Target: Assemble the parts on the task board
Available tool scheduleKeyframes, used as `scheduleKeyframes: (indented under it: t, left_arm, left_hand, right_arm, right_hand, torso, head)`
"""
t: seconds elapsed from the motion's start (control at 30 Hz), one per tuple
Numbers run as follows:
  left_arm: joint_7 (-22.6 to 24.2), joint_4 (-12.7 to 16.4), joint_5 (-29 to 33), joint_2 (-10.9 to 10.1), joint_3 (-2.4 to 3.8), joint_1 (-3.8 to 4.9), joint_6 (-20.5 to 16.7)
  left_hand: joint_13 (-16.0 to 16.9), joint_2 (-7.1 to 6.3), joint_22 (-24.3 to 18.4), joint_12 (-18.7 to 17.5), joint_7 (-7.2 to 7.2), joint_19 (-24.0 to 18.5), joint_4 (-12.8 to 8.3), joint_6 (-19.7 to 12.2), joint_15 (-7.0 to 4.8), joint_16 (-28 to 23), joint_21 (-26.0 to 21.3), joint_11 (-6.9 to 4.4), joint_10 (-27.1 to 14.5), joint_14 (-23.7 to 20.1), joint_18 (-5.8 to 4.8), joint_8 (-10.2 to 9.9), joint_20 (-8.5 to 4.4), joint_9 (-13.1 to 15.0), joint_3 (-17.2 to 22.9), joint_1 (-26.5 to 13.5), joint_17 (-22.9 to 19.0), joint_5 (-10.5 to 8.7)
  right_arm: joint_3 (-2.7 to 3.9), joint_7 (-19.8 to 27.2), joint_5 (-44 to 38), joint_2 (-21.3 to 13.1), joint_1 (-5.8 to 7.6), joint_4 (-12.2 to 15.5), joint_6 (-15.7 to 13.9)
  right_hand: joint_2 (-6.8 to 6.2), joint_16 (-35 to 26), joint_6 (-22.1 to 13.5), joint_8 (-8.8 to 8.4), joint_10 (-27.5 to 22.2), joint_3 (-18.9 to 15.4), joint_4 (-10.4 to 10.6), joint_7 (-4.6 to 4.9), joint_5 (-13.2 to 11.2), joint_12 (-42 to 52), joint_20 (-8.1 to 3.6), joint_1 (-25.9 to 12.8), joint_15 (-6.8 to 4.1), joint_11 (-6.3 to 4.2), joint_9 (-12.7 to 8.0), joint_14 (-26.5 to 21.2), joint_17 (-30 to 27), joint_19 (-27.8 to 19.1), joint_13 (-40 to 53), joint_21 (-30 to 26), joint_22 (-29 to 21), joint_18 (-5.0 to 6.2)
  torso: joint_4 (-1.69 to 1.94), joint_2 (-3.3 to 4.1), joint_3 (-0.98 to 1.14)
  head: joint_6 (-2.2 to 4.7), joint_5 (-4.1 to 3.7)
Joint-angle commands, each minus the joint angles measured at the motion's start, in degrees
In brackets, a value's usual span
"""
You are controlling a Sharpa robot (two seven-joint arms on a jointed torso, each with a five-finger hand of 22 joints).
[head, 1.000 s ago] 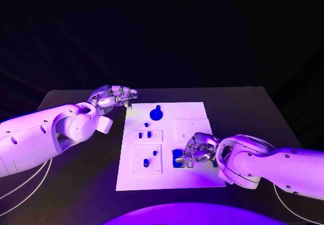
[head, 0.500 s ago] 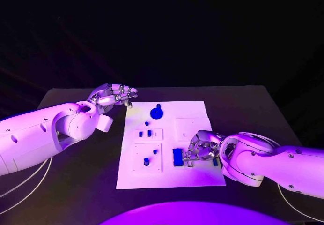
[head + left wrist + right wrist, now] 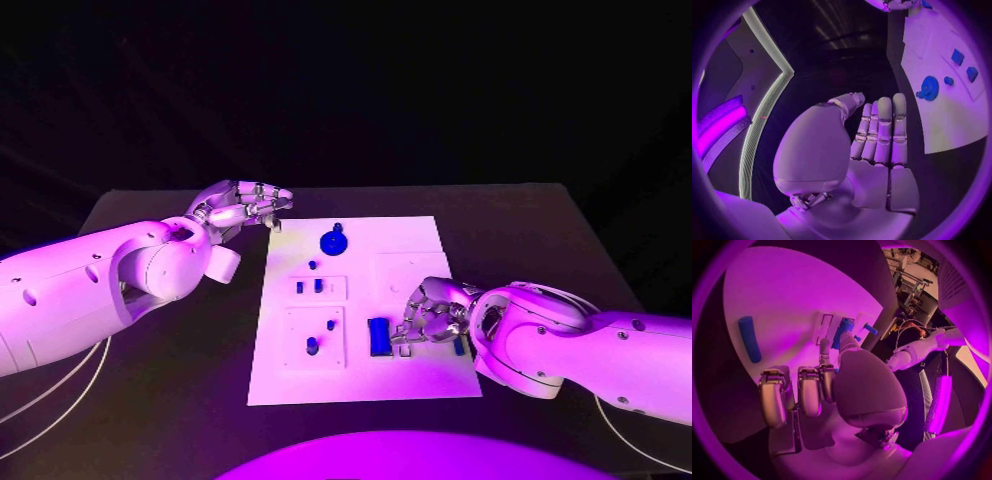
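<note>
The white task board [image 3: 411, 375] lies in the middle of the table. On it are a round blue part [image 3: 335, 240], a small peg [image 3: 313, 265], two small blue parts [image 3: 300, 286] in a recess, and two more [image 3: 312, 346] lower down. A blue block [image 3: 379, 336] lies flat near the board's right half. My right hand [image 3: 430, 320] is curled beside it, fingertips clear of it. A blue cylinder [image 3: 749, 338] lies on the board by this hand. My left hand [image 3: 245, 205] hovers curled and holding nothing off the board's far left corner.
The black table [image 3: 159, 400] runs around the board, with bare surface to the left, right and front. My left forearm [image 3: 101, 290] lies over the table's left side, my right forearm [image 3: 577, 350] over its right front.
My right hand has shifted slightly to the right, so more of the blue block shows. The left hand has stayed put.
</note>
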Motion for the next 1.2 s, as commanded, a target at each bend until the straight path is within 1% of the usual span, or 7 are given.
scheduleKeyframes:
  t: [0.03,0.13,0.23,0.43,0.47,0.63,1.2]
  left_arm:
    - [0.48,0.10,-0.09,0.10,0.03,0.01,0.49]
    - [0.81,0.15,-0.02,0.08,0.03,0.01,0.49]
    - [1.14,0.31,0.14,0.03,0.02,0.00,0.53]
    - [1.69,1.05,0.70,0.05,0.02,-0.01,0.51]
    - [1.77,1.16,0.74,0.07,0.02,-0.02,0.51]
    - [1.98,1.40,0.86,0.24,-0.01,-0.10,0.55]
    - [1.94,1.37,0.73,0.24,-0.17,-0.30,0.59]
  left_hand:
    - [-0.04,0.63,-0.06,0.17,-0.26,-0.14,0.13,-0.02,-0.09,-0.35,-0.22,0.11,-0.41,-0.41,0.76,0.36,0.26,0.07,0.05,0.07,-0.10,0.22]
    - [-0.04,0.63,-0.06,0.20,-0.24,-0.17,0.15,-0.07,-0.07,-0.34,-0.24,0.12,-0.45,-0.46,0.76,0.37,0.27,0.07,0.03,0.03,-0.10,0.22]
    - [-0.04,0.60,-0.06,0.21,-0.23,-0.18,0.17,-0.11,-0.06,-0.33,-0.25,0.13,-0.46,-0.47,0.75,0.37,0.28,0.06,0.00,-0.01,-0.10,0.21]
    - [-0.04,0.58,-0.06,0.23,-0.22,-0.19,0.18,-0.15,-0.06,-0.32,-0.26,0.13,-0.46,-0.49,0.75,0.36,0.28,0.06,-0.02,-0.04,-0.10,0.20]
    - [-0.03,0.56,-0.07,0.27,-0.20,-0.20,0.23,-0.23,-0.04,-0.31,-0.28,0.15,-0.46,-0.50,0.75,0.35,0.29,0.04,-0.05,-0.10,-0.10,0.20]
    - [-0.03,0.56,-0.07,0.27,-0.20,-0.20,0.23,-0.23,-0.04,-0.31,-0.28,0.15,-0.46,-0.50,0.75,0.35,0.29,0.04,-0.05,-0.10,-0.10,0.20]
    - [-0.03,0.57,-0.07,0.30,-0.20,-0.21,0.25,-0.26,-0.03,-0.29,-0.29,0.15,-0.47,-0.52,0.75,0.36,0.30,0.04,-0.07,-0.12,-0.10,0.20]
  right_arm:
    - [0.01,0.97,-0.47,-0.96,0.05,0.01,-2.85]
    - [0.06,2.00,-0.29,-2.81,0.68,0.02,-5.45]
    - [0.09,2.53,-0.34,-5.21,1.87,0.32,-6.20]
    - [0.05,2.09,-1.20,-9.70,3.08,0.90,-3.59]
    - [0.03,1.98,-1.36,-10.21,3.04,0.90,-3.12]
    - [-0.06,1.54,-2.20,-12.30,2.00,1.02,-1.35]
    - [-0.35,0.53,-4.95,-13.23,-1.70,1.17,0.12]
  right_hand:
    - [-0.03,0.09,-0.03,-0.66,2.58,0.21,0.33,0.30,0.62,0.07,-0.21,-0.95,-0.18,-0.15,-0.22,5.18,10.59,6.00,9.70,0.25,15.08,-0.81]
    - [-0.33,-0.04,-0.36,-0.94,2.47,0.42,0.21,0.42,0.89,-0.14,-0.15,-0.78,-0.09,-0.04,-0.31,5.12,10.28,6.00,9.59,0.25,15.08,-0.81]
    - [-1.53,-0.11,-1.73,-2.04,2.36,1.07,0.16,1.08,0.75,-0.22,0.17,0.01,0.34,0.51,-0.59,5.09,10.18,6.00,9.59,0.25,15.08,-0.81]
    - [-2.45,-0.06,-1.26,-1.90,2.29,1.45,0.24,1.10,-0.44,-0.34,0.35,0.15,0.47,0.58,-0.16,5.11,10.29,6.00,9.55,0.25,15.08,-0.81]
    - [-2.51,-0.06,-1.33,-1.96,2.23,1.51,0.24,1.12,-0.54,-0.47,0.36,0.17,0.48,0.59,-0.15,5.11,10.31,6.00,9.48,0.25,15.08,-0.81]
    - [-2.44,-0.10,-1.54,-2.20,2.11,1.79,0.25,1.19,-0.70,-0.73,0.41,0.27,0.52,0.65,-0.17,5.09,10.22,6.00,9.34,0.25,15.08,-0.81]
    - [-2.57,-0.06,-0.88,-2.56,2.14,2.26,0.39,1.17,-1.20,-0.71,0.53,-0.46,0.59,0.67,-0.29,5.11,10.33,6.00,9.37,0.25,15.08,-0.81]
  torso:
    - [0.01,-0.05,-0.07]
    - [-0.01,-0.07,-0.08]
    - [-0.04,-0.09,-0.12]
    - [-0.16,-0.16,-0.29]
    - [-0.18,-0.11,-0.22]
    - [-0.21,-0.08,-0.08]
    - [-0.05,-0.01,-0.17]
  head:
    - [0.05,-0.26]
    - [0.08,-0.46]
    - [0.08,-0.78]
    - [0.44,-2.24]
    - [0.46,-2.44]
    - [0.93,-3.28]
    - [-0.36,-3.54]
